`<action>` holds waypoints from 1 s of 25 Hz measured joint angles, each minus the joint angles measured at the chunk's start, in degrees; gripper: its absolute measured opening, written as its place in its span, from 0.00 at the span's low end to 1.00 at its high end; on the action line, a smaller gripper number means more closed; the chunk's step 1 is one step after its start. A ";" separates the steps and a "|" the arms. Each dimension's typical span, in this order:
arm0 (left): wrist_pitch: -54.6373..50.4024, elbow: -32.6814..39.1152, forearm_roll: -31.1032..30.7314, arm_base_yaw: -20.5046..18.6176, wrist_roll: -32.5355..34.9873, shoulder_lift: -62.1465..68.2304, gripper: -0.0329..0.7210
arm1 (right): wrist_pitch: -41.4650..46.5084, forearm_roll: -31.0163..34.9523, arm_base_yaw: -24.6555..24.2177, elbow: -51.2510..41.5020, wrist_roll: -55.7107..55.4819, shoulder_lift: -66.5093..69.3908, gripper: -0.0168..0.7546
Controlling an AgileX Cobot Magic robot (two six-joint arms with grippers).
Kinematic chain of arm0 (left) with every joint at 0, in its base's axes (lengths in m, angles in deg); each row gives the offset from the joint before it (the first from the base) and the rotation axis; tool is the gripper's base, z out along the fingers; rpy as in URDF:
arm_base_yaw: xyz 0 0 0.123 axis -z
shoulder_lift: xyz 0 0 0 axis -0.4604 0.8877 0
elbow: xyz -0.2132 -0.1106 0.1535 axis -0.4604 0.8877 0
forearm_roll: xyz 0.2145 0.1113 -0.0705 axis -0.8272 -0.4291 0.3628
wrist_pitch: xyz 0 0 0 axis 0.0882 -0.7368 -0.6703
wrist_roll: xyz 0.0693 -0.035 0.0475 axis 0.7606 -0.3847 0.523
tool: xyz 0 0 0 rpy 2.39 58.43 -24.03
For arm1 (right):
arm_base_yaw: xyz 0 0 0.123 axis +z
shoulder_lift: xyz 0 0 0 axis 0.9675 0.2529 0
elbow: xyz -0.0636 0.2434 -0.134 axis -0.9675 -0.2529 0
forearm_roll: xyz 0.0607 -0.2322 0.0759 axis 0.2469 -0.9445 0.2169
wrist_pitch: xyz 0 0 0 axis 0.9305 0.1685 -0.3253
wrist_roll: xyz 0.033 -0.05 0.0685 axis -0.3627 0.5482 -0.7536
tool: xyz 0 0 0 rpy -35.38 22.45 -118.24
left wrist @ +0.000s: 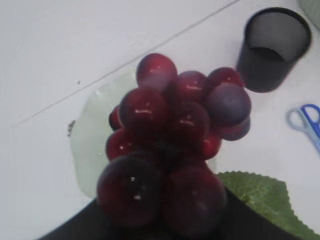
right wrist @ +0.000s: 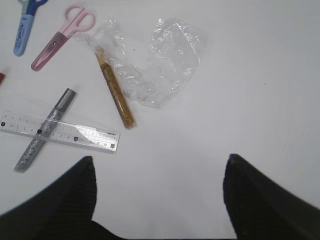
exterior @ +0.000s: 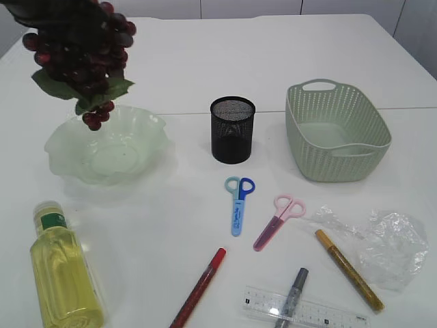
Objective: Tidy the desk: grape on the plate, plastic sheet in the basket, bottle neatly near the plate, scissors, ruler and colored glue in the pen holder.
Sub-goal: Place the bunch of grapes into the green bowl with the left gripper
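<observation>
Right now we carry the grape [exterior: 82, 58] with our left gripper [left wrist: 165, 227], jaws pinched on the bunch at its top; it hangs over the plate [exterior: 147, 130], near the desk's far left corner, its lowest berries just above the plate's back rim and not yet resting in it. Our right gripper [right wrist: 159, 200] hovers with fingers spread wide and nothing between them, above bare desk near the front right corner.

We judge the main risk is release position: the bunch sits toward the plate's far-left rim rather than its middle, so letting go from here could tip it over the wavy edge onto the desk. The leaf [left wrist: 260, 197] could also catch on the rim and tilt the cluster.

Outward from the plate, the bottle [exterior: 61, 266] lies on its side at the front left edge, the pen holder [exterior: 232, 130] stands mid-desk, and the basket [exterior: 338, 133] sits to its right.

Our left wrist view shows the berries close up with the plate beneath them, but not how high they hang; only the exterior view gives that. Our right wrist view shows that the plastic sheet [right wrist: 160, 65] overlaps the gold glue [right wrist: 116, 92] and that the ruler [right wrist: 60, 131] lies across the silver glue [right wrist: 45, 130]. Both scissors [exterior: 239, 201] lie apart from the rest.
</observation>
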 joint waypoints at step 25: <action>14.67 -0.08 -1.65 -8.15 -1.23 23.27 0.63 | 0.24 0.00 0.00 0.00 0.00 0.00 0.77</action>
